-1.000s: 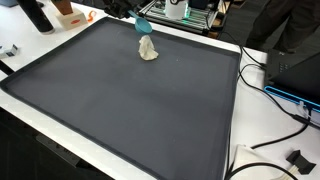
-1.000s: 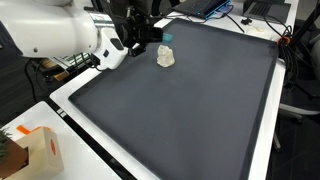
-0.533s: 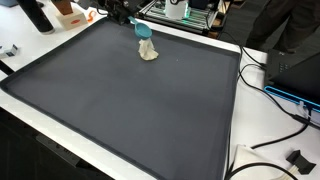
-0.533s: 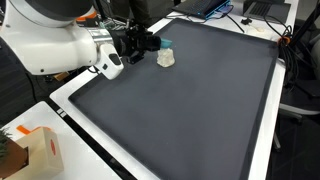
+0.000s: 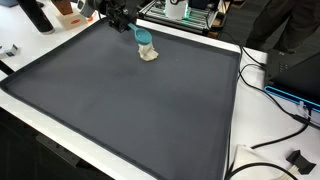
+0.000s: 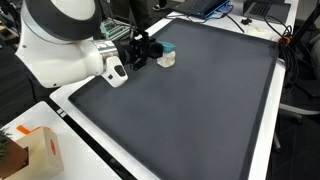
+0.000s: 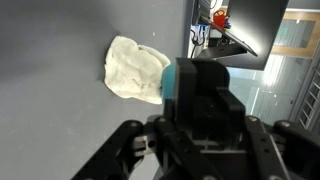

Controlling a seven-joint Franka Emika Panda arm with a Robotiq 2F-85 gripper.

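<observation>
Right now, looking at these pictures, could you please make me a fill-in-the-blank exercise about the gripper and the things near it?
1. The gripper is not open but ____ on a teal object.
2. In the wrist view, the crumpled white cloth lies to the ____ of the teal object.
3. The cloth rests on a ____ grey mat.
Missing words: shut; left; dark.

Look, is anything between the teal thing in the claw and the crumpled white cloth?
No, nothing visible. The small teal object in the black gripper hangs right beside the crumpled white cloth on the dark grey mat.
</observation>
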